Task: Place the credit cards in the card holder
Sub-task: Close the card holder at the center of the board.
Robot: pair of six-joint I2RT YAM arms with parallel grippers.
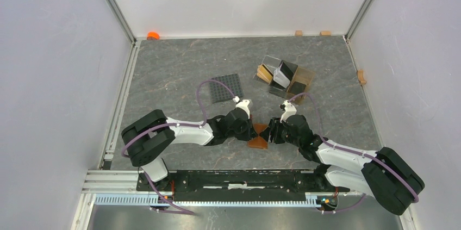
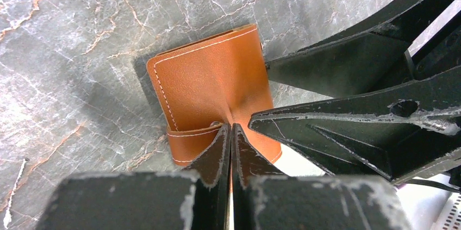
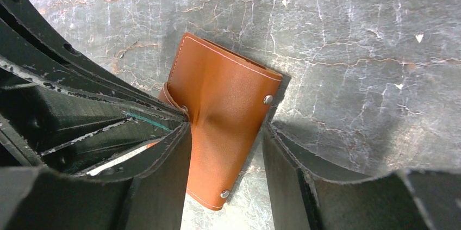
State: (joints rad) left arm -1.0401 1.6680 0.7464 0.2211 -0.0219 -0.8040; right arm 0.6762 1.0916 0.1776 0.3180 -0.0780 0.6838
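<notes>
The brown card holder [image 1: 259,135] sits low in the centre of the top view on the grey marbled surface [image 1: 179,61]. The left claw [image 2: 232,129] is pressed together, pinching the holder's edge beside its strap. The right claw [image 3: 227,126] is spread, one finger on either side of the holder. The credit cards [image 1: 281,76] stand in an amber stand [image 1: 307,75] at upper right, well apart.
</notes>
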